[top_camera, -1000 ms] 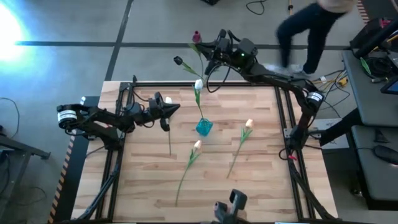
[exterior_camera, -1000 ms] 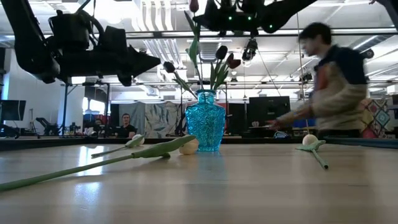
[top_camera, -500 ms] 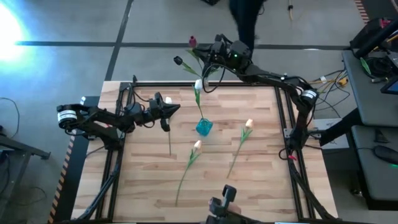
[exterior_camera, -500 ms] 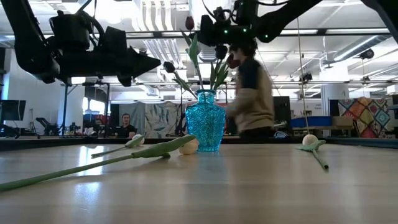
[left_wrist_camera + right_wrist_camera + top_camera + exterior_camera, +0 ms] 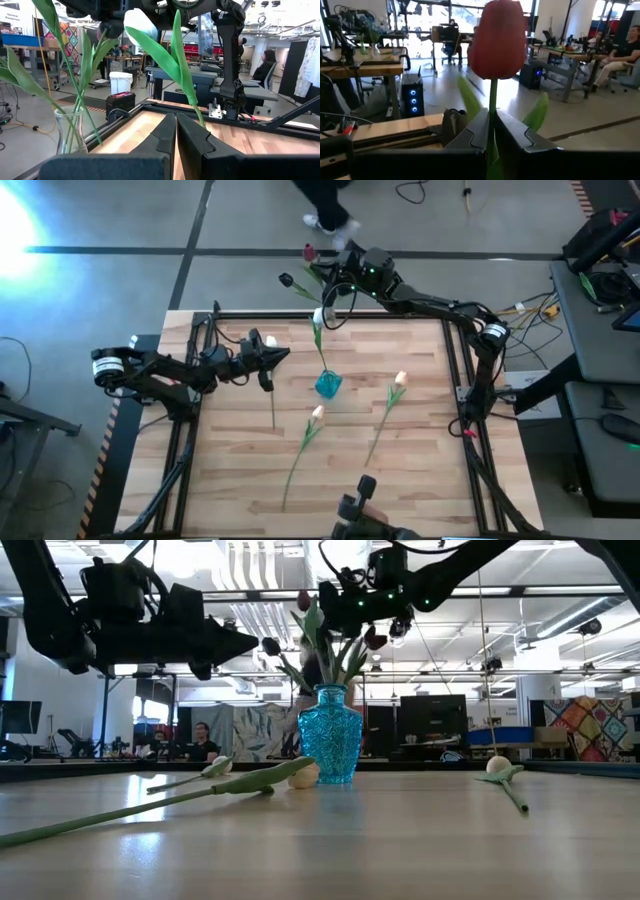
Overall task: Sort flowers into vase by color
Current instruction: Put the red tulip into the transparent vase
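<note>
High view: right gripper [image 5: 330, 268] is past the table's far edge, pinching a maroon tulip [image 5: 309, 252] by the stem above the blue vase [image 5: 328, 385]; left gripper [image 5: 283, 355] waits closed and empty over the table's left side, with three pale tulips [image 5: 316, 414] lying on the wood. Low view: vase [image 5: 331, 734] holds a white tulip. Right wrist view: fingers [image 5: 479, 131] clamp the stem under the maroon head [image 5: 497, 40].
</note>
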### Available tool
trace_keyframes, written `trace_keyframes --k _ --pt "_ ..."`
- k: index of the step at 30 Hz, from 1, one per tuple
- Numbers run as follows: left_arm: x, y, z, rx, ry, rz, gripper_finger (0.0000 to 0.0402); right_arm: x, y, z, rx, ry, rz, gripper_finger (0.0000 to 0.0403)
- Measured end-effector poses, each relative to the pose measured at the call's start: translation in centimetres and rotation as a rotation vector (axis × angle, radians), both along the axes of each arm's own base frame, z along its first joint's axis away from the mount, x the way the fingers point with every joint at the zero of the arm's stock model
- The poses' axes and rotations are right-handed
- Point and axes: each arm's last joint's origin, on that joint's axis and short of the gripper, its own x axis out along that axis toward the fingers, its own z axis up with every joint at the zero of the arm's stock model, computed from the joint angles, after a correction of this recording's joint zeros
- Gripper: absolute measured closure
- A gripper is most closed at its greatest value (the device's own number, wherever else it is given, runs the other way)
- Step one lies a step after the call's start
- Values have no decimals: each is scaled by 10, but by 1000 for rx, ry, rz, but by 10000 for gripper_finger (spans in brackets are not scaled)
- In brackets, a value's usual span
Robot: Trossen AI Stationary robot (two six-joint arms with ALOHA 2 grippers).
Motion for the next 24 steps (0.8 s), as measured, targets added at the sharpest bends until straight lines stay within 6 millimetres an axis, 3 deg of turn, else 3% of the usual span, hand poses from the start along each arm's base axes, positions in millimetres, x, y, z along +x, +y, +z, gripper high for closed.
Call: trace_keyframes --k 14,24 --pt "0 0 -2 -17 19 -1 401 -3 3 4 32 17 0 253" --pt "0 0 -3 -22 25 -1 401 -18 18 35 -17 0 8 253"
